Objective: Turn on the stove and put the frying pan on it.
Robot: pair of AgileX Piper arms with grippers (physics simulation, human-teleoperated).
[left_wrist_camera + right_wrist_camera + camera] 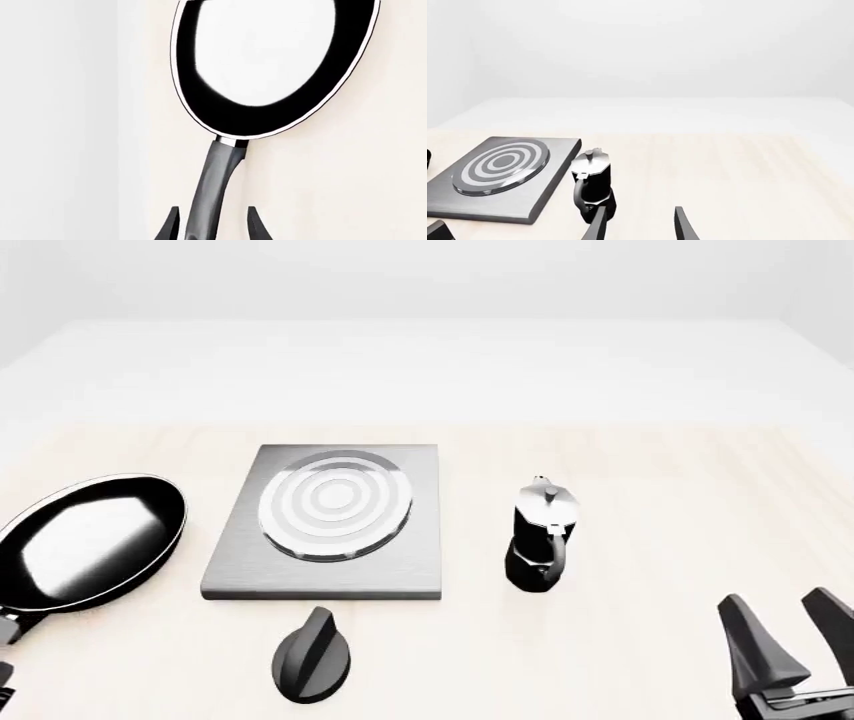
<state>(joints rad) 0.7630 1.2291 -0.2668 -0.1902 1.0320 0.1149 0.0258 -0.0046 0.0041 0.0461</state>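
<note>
Straddling the pan's handle (212, 190) without clearly touching it, my left fingers (172, 225) stand spread; the pan (87, 540) lies at the table's (641, 490) left edge. Beside it sits the stove (327, 525), its knob (312, 655) nearer the front edge. My right fingers (754, 640) hang apart, holding nothing, at the front right corner.

A small black-and-silver moka pot (541, 538) stands upright on the pale wooden table (641, 490), its silver lid topped by a small knob and its dark handle curving down one side. Its lower body appears black, though the render leaves the exact shape of the base hard to make out. Beyond the table's far edge lies a plain white backdrop (427, 280).
</note>
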